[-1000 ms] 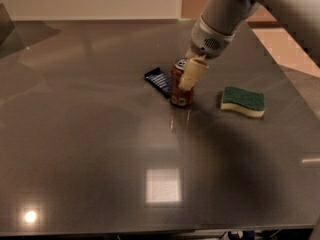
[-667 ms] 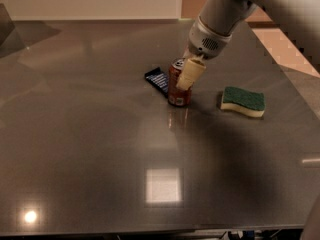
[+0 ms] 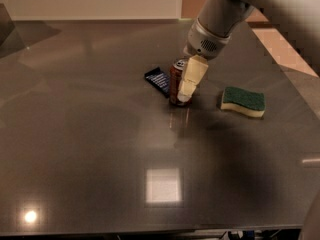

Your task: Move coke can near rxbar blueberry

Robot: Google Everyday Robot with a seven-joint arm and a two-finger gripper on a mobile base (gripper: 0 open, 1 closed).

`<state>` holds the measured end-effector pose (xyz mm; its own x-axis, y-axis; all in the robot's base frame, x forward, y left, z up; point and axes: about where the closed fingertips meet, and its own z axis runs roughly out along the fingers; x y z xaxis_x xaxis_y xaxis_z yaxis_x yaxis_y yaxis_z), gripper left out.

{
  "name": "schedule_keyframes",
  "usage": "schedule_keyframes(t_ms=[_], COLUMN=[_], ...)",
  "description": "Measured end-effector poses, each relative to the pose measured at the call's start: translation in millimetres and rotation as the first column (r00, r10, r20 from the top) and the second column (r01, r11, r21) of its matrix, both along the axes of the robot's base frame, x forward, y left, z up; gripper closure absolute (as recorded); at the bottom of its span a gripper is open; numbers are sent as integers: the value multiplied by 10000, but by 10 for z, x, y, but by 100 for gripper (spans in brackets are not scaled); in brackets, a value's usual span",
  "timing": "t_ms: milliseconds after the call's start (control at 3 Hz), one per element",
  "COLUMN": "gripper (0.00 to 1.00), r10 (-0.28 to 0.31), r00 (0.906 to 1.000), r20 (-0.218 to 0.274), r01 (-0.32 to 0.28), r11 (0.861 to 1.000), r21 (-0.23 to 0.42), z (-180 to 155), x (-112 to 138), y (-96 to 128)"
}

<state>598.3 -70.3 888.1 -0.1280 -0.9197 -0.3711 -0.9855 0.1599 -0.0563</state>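
The coke can, dark red with a silver top, stands upright on the dark table. The rxbar blueberry, a flat dark blue wrapper, lies right beside the can on its left, touching or nearly touching it. My gripper comes down from the upper right and is open around the can. One pale finger covers the can's right front side; the other finger is hidden behind the can.
A green and yellow sponge lies on the table to the right of the can. The arm reaches in from the upper right corner. The table's right edge runs diagonally past the sponge.
The gripper has opened around the can. The sponge and the wrapper have not moved.
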Motion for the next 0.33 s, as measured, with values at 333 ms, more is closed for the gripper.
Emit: schedule_keyframes(t_ms=[333], gripper=[0], r10=[0], r00=[10000], r20=[0], r01=[0], r11=[10000], r21=[0], z=[0], x=[0], y=[0])
